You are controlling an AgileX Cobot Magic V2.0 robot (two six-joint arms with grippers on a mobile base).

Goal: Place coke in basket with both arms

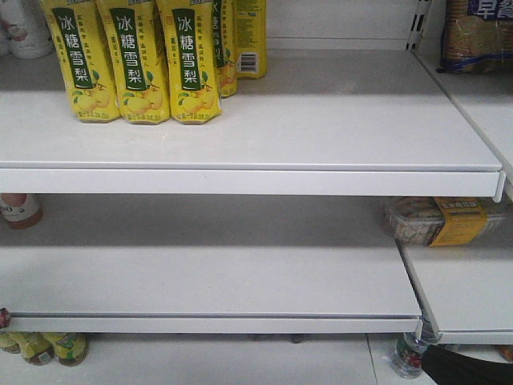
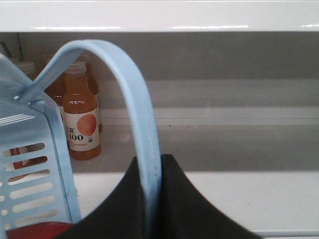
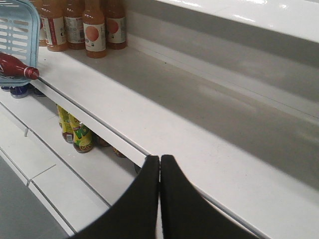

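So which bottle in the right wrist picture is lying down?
The red bottle by the blue basket, on its side with its cap pointing right. The orange juice bottles behind it all stand upright.

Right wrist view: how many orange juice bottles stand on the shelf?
5 orange juice bottles in a row at the back of the shelf: leftmost, second, third, fourth, rightmost. The basket beside them may hide more.

Light is bright, even and from overhead; glare streaks the shelf edge (image 2: pixel 159 26) in the left wrist view; deep shadow fills each recess; the basket (image 2: pixel 30 164) and gripper foregrounds blur softly.
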